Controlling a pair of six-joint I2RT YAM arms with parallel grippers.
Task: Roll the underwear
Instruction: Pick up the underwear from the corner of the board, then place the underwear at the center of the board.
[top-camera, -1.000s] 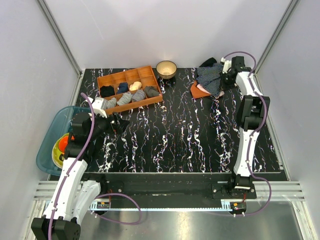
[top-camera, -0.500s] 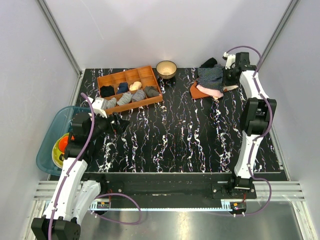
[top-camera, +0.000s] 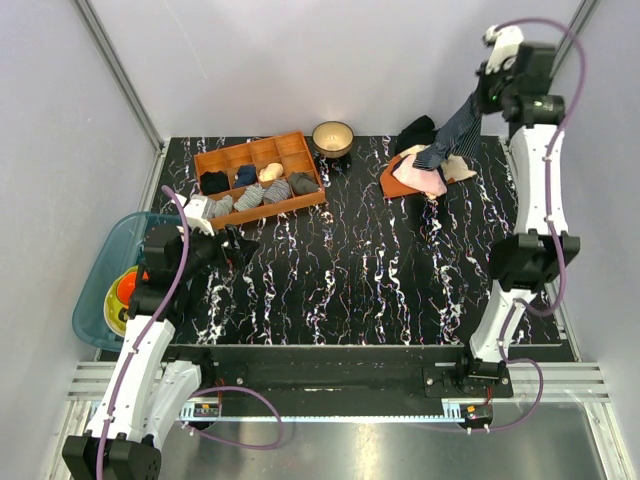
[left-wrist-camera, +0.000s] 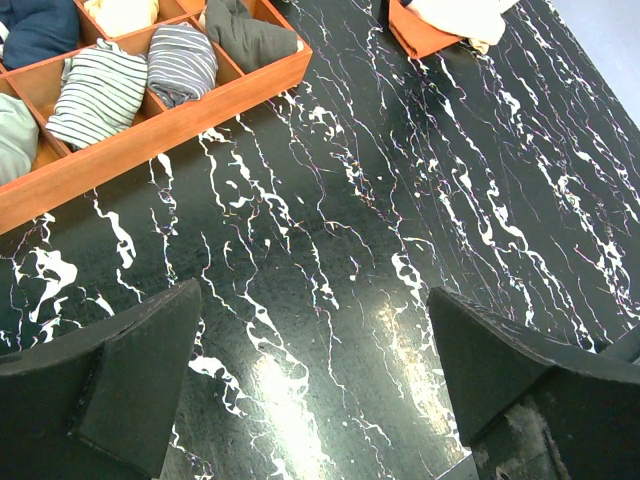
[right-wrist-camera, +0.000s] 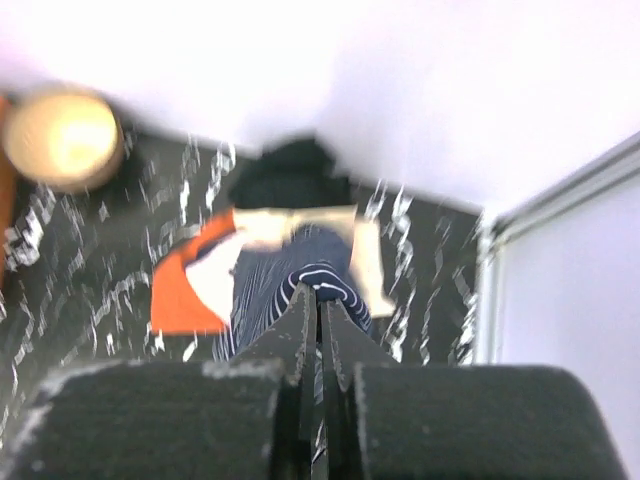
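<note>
right gripper is pinched tight on the underwear, held high above the far right corner of the tabletop. the navy pinstriped cloth hangs from the closed fingers in a slanted strip. its lower end reaches down to the pile of pink and cream garments, which lies on an orange cloth with a black garment just behind. whether that end touches the pile i cannot tell. the right wrist view is blurred, but shows the cloth bunched right at the fingertips. left gripper hovers over the tabletop near the left edge, jaws spread wide and holding nothing, just in front of the wooden tray of rolled cloths. a bowl stands beside the tray's far right corner.
</note>
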